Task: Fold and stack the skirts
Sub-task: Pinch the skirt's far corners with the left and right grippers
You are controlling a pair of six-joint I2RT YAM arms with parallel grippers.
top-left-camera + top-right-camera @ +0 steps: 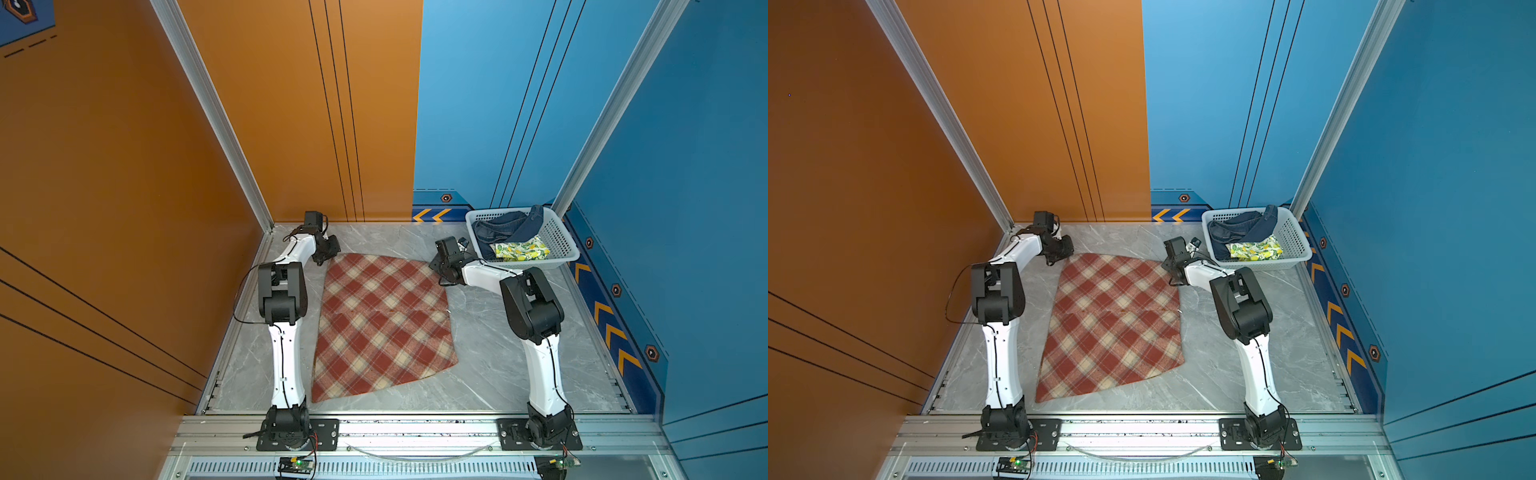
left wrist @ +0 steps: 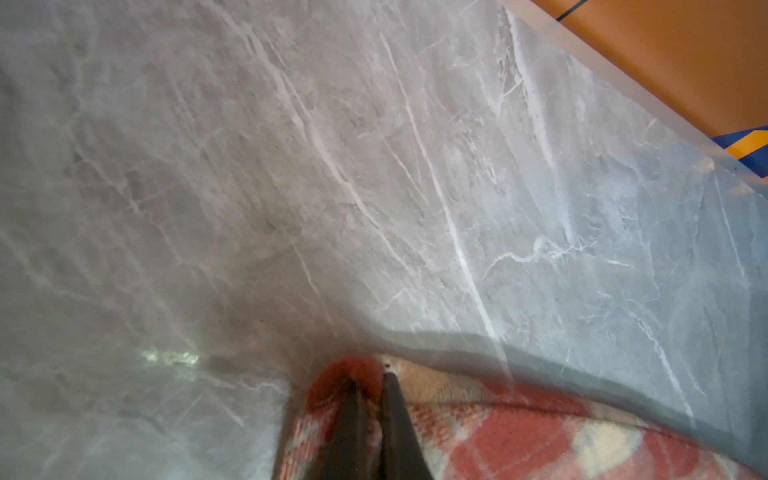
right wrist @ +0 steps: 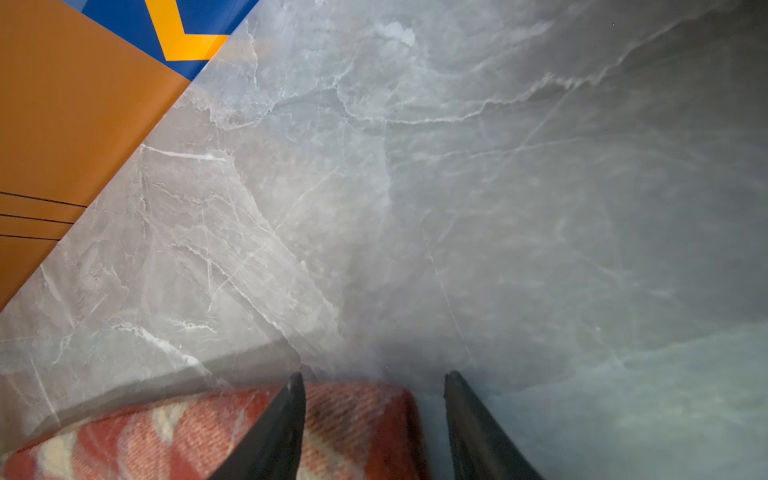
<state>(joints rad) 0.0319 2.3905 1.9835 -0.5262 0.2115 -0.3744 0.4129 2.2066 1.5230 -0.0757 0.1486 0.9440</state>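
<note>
From where I stand, both top views show the plaid skirt (image 1: pixel 382 328) (image 1: pixel 1113 324) lying flat in the middle of the desk (image 1: pixel 498 374), between the two arms. Its long axis runs from the far side to the near side, a little slanted. The narrower end points to the back wall and the wider end to the front rail, and a faint crease crosses the middle. The denim skirt (image 1: pixel 503 230) and the lemon skirt (image 1: pixel 521 249) lie in the basket (image 1: pixel 561 245) at the far right corner. The left gripper (image 1: pixel 322 259) is at the far left corner of the plaid skirt and the right gripper (image 1: pixel 436 266) at the far right corner, but from above I cannot tell their state. Only the wrist views show it. The left fingers (image 2: pixel 353 424) are pinched together on the red corner of the cloth. The right fingers (image 3: pixel 282 428) stand apart: one lies over the cloth, the other over bare desk beside it.
</note>
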